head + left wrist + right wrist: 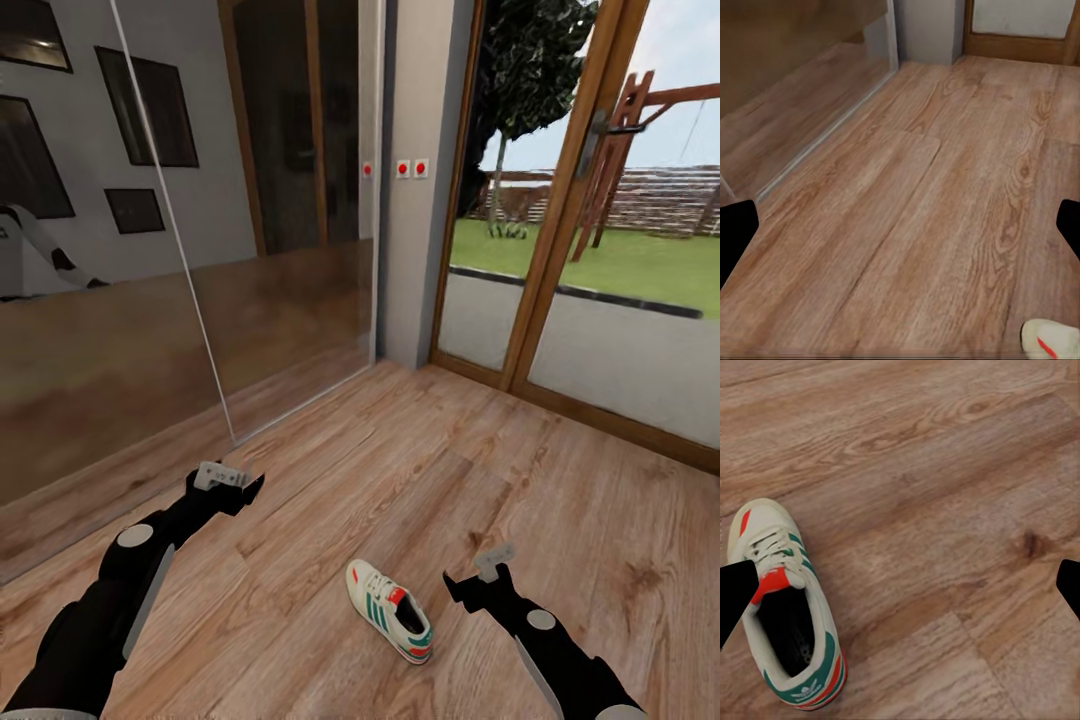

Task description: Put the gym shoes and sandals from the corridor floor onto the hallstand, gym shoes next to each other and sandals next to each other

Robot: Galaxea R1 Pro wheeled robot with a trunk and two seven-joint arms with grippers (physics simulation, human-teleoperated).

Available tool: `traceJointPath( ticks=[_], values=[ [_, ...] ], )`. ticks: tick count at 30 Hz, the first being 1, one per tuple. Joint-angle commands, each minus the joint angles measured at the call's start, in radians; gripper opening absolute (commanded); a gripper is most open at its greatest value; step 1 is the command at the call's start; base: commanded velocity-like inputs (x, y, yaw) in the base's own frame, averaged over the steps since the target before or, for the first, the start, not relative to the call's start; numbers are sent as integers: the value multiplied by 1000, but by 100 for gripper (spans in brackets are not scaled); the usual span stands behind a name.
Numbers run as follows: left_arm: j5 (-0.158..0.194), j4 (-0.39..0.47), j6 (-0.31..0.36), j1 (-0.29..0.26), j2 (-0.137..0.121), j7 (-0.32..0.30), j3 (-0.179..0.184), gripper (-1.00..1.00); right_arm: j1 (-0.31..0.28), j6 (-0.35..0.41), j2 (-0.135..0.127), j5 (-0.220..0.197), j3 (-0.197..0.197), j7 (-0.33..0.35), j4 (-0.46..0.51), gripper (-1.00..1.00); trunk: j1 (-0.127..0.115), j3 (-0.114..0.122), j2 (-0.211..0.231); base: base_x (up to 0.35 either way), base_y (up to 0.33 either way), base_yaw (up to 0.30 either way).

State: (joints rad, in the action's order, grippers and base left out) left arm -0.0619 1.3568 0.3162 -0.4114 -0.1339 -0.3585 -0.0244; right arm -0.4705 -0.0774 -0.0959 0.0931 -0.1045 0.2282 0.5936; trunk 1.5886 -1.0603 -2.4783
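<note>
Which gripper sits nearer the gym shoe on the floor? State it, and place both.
Right. The right gripper hangs just beside the gym shoe, fingers open. The left gripper hovers farther off, toward the glass wall, also open.

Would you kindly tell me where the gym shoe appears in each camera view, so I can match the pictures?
Head view: gym shoe lies on the corridor floor, low and centre, between the two arms, nearer the right claw.
Left wrist view: only its white toe tip peeks in at the lower right corner.
Right wrist view: the whole shoe fills the lower left.
Shared landmark: the wood-grain planks of the floor.
</note>
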Motion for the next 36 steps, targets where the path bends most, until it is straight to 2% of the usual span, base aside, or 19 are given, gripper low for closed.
traceJointPath(
  ticks=[1, 4, 8, 16, 36],
  values=[
    [-6, 0, 28, -2, 0, -9, -1, 100, 0, -4, -2, 10, -1, 0, 0, 100, 4, -6, -8, 0, 0, 78],
    [-5, -1, 69, -1, 0, -11, 0, 100, 0, -3, -3, 10, -1, 0, 1, 100, 12, -20, -22, 0, 0, 78],
    [-4, -1, 83, -1, 2, -15, 2, 100, 0, -2, -4, 10, 0, 0, 2, 100, 14, -42, -23, 0, 0, 73],
    [-6, -2, 87, -1, 2, -34, 2, 100, 0, -3, -6, 10, -1, 1, 14, 100, 17, -76, -25, 0, 0, 25],
    [-6, -4, 87, 1, 4, -38, 1, 100, 0, -1, -7, 10, -1, 7, 22, 100, 26, -155, -29, 0, 0, 6]
  ],
)
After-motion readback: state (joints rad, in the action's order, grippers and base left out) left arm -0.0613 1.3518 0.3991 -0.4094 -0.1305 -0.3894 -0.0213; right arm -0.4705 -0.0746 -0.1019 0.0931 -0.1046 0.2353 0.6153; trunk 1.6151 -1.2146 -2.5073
